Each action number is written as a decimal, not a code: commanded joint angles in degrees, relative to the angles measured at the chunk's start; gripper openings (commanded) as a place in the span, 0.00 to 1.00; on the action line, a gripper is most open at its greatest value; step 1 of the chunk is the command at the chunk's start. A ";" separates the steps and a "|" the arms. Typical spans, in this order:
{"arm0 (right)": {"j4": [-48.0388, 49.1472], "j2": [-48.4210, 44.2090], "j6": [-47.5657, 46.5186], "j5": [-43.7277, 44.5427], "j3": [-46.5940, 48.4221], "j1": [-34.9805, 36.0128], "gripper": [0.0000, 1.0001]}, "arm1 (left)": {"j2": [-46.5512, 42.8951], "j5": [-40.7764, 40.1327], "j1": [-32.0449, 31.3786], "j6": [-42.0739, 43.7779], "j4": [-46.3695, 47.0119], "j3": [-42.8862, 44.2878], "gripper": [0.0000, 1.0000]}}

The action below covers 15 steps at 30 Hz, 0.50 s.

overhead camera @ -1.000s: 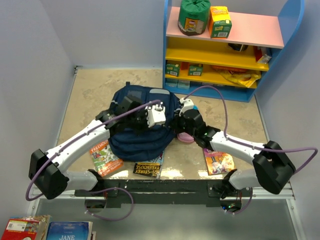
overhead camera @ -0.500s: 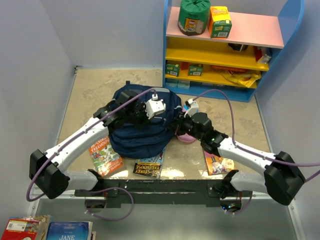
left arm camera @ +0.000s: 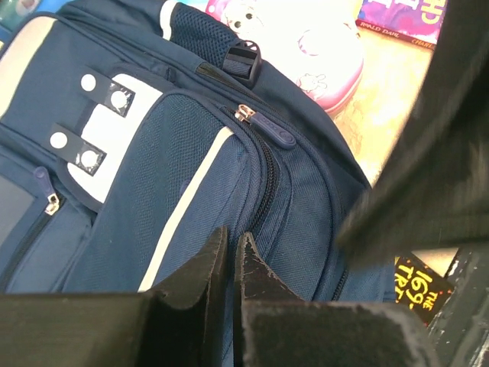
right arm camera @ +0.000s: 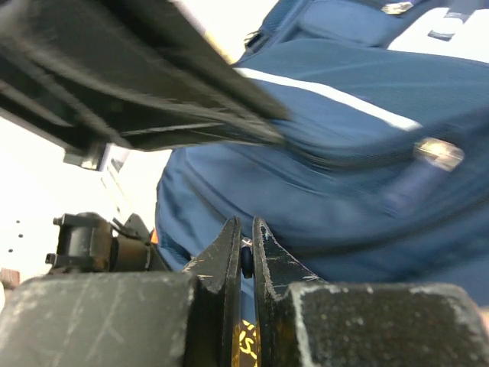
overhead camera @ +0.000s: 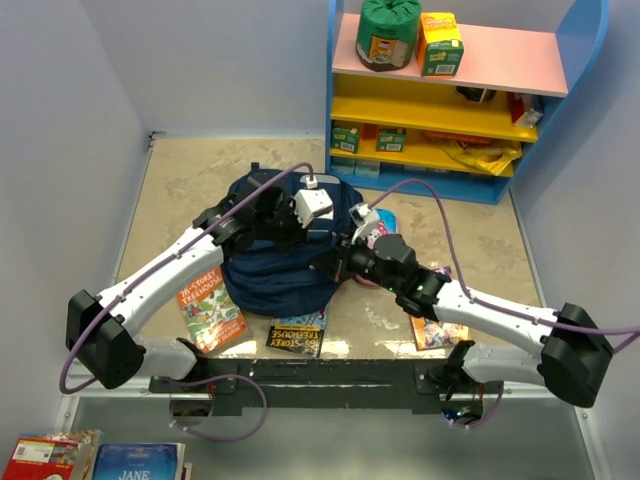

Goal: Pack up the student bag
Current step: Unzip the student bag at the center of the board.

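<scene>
Both claws pinched together at the bag point(overhead camera: 275, 280) - none apart.
The bag lies front up in the middle of the bench point(overhead camera: 180, 180), a pink case point(left arm camera: 321, 53) just beside it - left claw point(left arm camera: 231, 252) closed at a zip seam, right claw point(right arm camera: 246, 241) closed by its lower edge.

Right gripper point(right arm camera: 244, 229): fingers are pressing nearly together, pinching a small dark-blue tab point(right arm camera: 246, 257).
Student bag point(right arm camera: 344, 183): navy, filling the upper right; a white stripe point(right arm camera: 328, 95) is running across it, and a blurred metal zip pull point(right arm camera: 435, 151) is lying at the right.
Black link point(right arm camera: 153, 84): blurred, crossing the upper left.
</scene>
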 commanded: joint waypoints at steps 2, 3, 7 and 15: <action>0.64 4.45 -5.38 1.55 7.97 7.65 0.00 | 0.61 -5.27 1.20 -3.48 8.65 3.84 0.00; 0.64 5.08 -6.26 1.99 9.20 8.97 0.00 | 0.61 -5.27 1.20 -4.01 8.83 3.67 0.00; -0.33 8.77 -11.26 6.64 11.84 15.38 0.00 | 1.75 -5.18 1.29 -6.11 9.35 4.80 0.00; 1.42 14.30 -18.57 20.88 12.82 25.67 0.00 | 4.30 -11.06 2.69 -14.02 10.85 9.46 0.00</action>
